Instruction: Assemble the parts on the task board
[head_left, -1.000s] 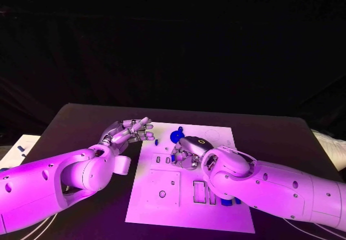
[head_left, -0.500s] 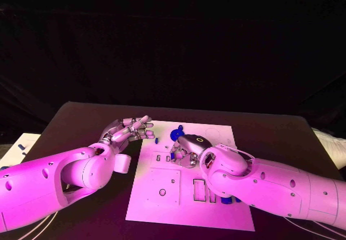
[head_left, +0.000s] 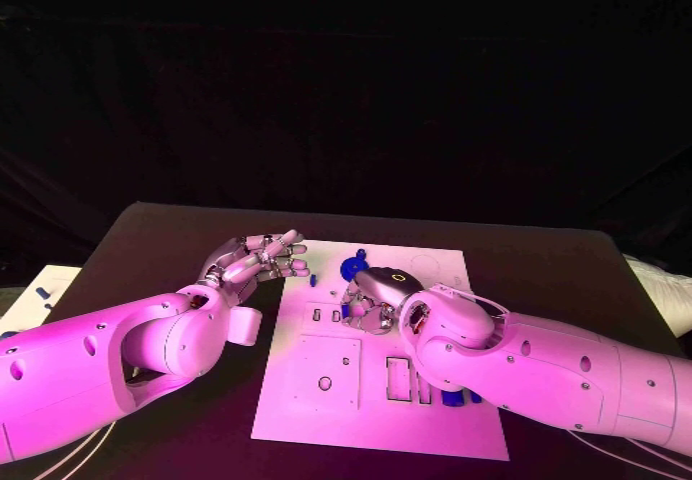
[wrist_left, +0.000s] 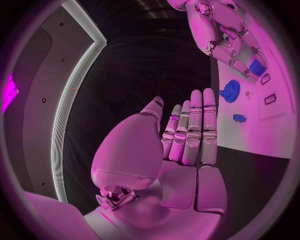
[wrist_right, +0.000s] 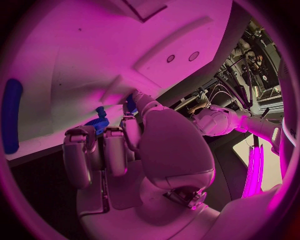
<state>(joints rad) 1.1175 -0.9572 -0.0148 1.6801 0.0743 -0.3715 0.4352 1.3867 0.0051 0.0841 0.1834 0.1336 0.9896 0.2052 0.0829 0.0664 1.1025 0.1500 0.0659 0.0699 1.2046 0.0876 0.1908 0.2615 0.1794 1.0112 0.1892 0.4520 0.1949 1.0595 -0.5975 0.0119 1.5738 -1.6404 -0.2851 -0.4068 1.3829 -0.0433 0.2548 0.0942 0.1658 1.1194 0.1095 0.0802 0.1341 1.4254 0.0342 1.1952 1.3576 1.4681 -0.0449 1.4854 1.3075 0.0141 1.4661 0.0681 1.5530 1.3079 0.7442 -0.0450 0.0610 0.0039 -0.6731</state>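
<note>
Task board (head_left: 433, 420): white plate in the middle of the black table (head_left: 562, 265), its far end near the table's far edge.
Right hand (head_left: 372, 300): over the board's far half, fingers curled down toward a small blue part (wrist_right: 99, 122); whether it actually grips that part I cannot tell (the wrist view shows the piece just past the fingertips, contact unclear).
Left hand (head_left: 257, 260): at the board's left edge, released, fingers straight and together, holding nothing.
Blue gear (wrist_left: 230, 91): on the board's far end, beside the right hand.
Other parts: a small blue piece (wrist_left: 239, 118) lies near the board's left edge; another blue part (head_left: 459, 397) sits by the slots on the near half.
Step in hand: probably seating or picking a part.
Doing it well: keep the part square to its recess, lower slowly, and let the left hand steady the board's edge if it shifts.
</note>
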